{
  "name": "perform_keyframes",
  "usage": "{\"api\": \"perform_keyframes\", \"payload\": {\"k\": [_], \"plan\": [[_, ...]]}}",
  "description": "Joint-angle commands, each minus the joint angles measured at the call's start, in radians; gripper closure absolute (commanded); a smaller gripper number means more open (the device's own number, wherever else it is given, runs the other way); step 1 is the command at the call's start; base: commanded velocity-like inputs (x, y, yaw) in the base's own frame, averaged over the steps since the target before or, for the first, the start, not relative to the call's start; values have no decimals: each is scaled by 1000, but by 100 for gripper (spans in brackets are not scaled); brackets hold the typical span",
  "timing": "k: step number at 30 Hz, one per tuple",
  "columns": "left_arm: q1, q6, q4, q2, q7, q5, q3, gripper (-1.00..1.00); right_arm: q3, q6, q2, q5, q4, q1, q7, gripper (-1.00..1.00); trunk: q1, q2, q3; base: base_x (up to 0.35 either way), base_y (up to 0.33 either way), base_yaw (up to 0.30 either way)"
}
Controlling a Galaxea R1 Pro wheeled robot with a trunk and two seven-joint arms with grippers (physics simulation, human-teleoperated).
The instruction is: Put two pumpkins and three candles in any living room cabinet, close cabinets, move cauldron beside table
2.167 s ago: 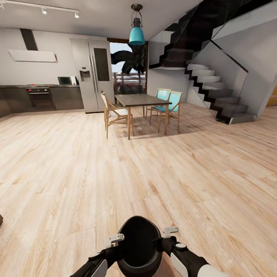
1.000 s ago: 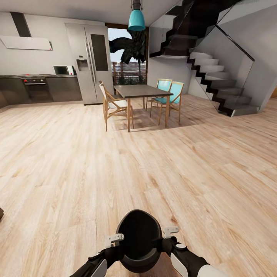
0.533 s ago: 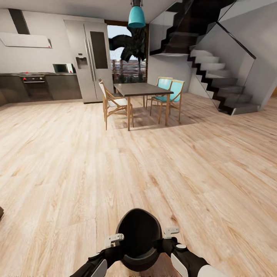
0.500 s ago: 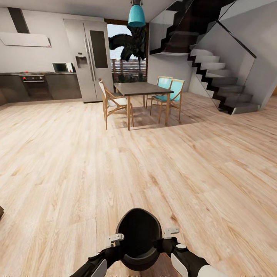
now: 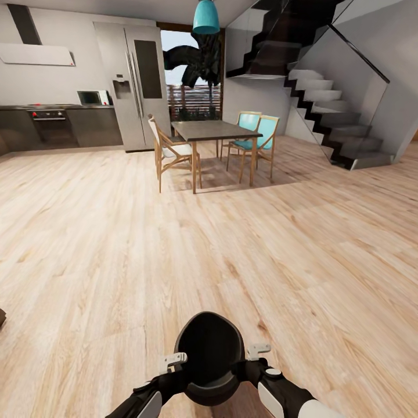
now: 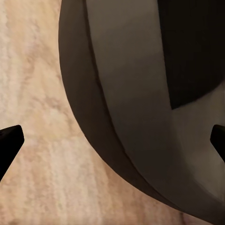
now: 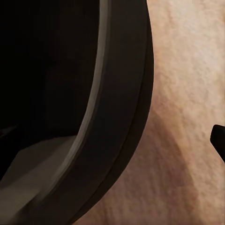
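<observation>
The cauldron (image 5: 209, 355) sits low and dead centre in the head view, mouth up, black inside, carried between both arms over the wooden floor (image 5: 116, 255). The left gripper (image 5: 173, 362) is at the pot's left side with its pale jaws up against the rim, and the right gripper (image 5: 257, 350) is at the pot's right side in the same way. Whether either pair of jaws is actually clamped on the rim, I cannot tell; the pot's wall hides the contact.

Over to the left wrist view: the cauldron (image 6: 140, 108) looms huge, a curved dark wall with a grey sheen, two dark jaw tips showing at opposite edges, standing wide apart, floor planks behind. In the right wrist view the cauldron (image 7: 70, 108) is again right up close, rim and black interior, with one dark jaw tip at the edge and floor beyond.

Ahead, well apart from the robot, a tall dining table (image 5: 215, 131) stands with wooden chairs, two of them with teal seats (image 5: 255, 139). A steel fridge (image 5: 130, 87) stands behind on the left beside dark kitchen units with an oven (image 5: 52, 125). A teal lamp (image 5: 206, 16) hangs above the table, and a black staircase (image 5: 331, 110) climbs at the right.
</observation>
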Motion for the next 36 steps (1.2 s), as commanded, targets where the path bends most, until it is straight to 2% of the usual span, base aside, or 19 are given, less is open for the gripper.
{"api": "perform_keyframes", "payload": {"k": [1,14,22,25,36], "plan": [[0,3,-2,1,6,9,-6,-100,6,1,0,-9,0,-1,-1,-100,0,0,-1,0,0,0],[0,3,-2,1,6,8,-6,-100,5,2,0,-9,1,-1,-50,-100,0,0,-1,0,0,0],[0,3,-2,1,6,8,-6,-100,5,2,0,-10,1,-1,-53,-100,0,0,-1,0,0,0],[0,3,-2,1,6,9,-6,-100,5,2,0,-10,1,-1,-53,-100,1,-1,-12,0,0,0],[0,3,-2,1,6,8,-6,-100,5,2,0,-10,1,-1,-53,-100,1,-1,-12,0,0,0]]}}
